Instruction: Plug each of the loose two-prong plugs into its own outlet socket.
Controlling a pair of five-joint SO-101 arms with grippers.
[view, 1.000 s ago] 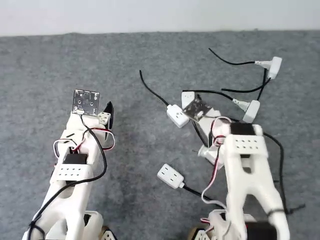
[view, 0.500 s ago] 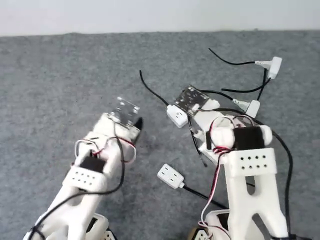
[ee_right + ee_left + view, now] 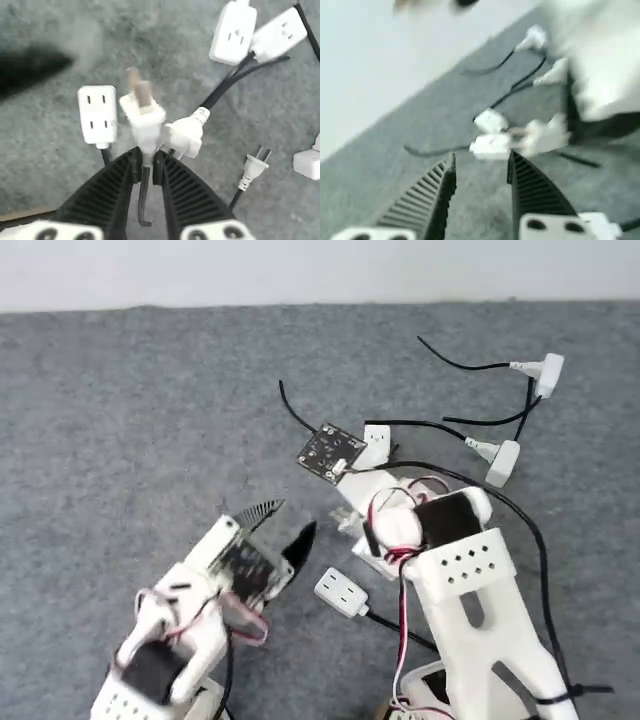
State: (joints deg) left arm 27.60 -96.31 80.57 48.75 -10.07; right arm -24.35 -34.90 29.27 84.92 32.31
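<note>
The left gripper (image 3: 296, 516) has swung from centre-left to lower centre, jaws apart. The right gripper (image 3: 145, 162) clamps a two-prong plug (image 3: 142, 112), seemingly just beside the lower-centre outlet socket (image 3: 341, 592); its wrist view shows the prongs.

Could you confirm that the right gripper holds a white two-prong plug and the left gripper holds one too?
Not quite: the left gripper is open and empty, as the left wrist view shows; the right gripper does hold a white two-prong plug.

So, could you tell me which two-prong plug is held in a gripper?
The plug clamped at its cord end in the right gripper, beside the outlet socket; the smaller plug lies loose on the carpet, untouched.
</note>
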